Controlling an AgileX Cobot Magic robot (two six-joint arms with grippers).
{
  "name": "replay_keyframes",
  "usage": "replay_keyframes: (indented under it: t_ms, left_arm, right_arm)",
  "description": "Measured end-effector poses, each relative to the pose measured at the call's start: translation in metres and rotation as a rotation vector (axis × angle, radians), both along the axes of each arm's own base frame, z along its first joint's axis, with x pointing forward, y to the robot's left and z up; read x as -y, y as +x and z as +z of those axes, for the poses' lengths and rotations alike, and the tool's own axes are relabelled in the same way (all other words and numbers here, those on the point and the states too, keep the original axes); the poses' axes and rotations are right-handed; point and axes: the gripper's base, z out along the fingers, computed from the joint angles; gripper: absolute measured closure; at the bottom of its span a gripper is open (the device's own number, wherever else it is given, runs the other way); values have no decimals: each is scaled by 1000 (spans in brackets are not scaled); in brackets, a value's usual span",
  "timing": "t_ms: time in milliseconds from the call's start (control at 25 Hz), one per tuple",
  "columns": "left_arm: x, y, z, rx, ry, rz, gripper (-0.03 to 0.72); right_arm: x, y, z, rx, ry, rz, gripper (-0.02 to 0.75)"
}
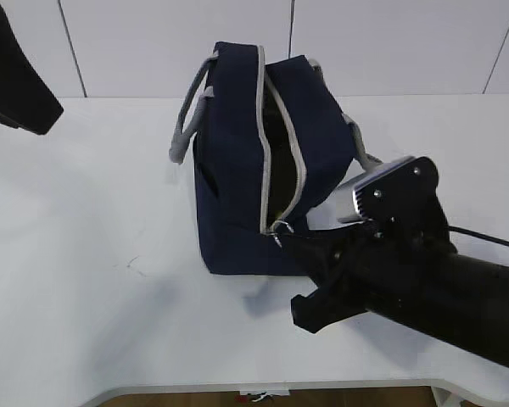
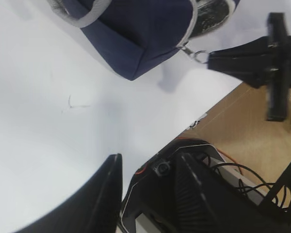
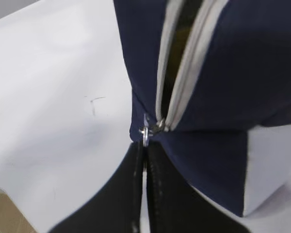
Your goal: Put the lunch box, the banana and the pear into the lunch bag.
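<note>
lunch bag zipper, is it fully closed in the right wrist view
No, the zipper gapes along the lunch bag, and the right gripper pinches the ring pull at its end.

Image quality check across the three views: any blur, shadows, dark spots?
Exterior view: even light, sharp, soft shadow beside the lunch bag, its inside reads dark. Left wrist view: the left gripper close and soft, table bright. Right wrist view: the right gripper blurred, shut on the ring pull.
</note>
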Motion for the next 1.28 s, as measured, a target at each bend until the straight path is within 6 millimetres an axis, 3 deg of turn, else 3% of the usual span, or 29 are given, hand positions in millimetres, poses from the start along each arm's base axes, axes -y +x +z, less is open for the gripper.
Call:
replay_keyframes:
  t_ms: [240, 800, 1280]
  left_arm:
    - [4, 18, -19, -38, 75, 5, 407]
    - [19, 49, -50, -42, 128, -55, 408]
    - [35, 79, -84, -44, 115, -67, 408]
  right_arm:
    - [2, -1, 32, -26, -31, -7, 724]
    - [-23, 34, 102, -11, -75, -6, 724]
    - [-44, 62, 139, 40, -56, -10, 724]
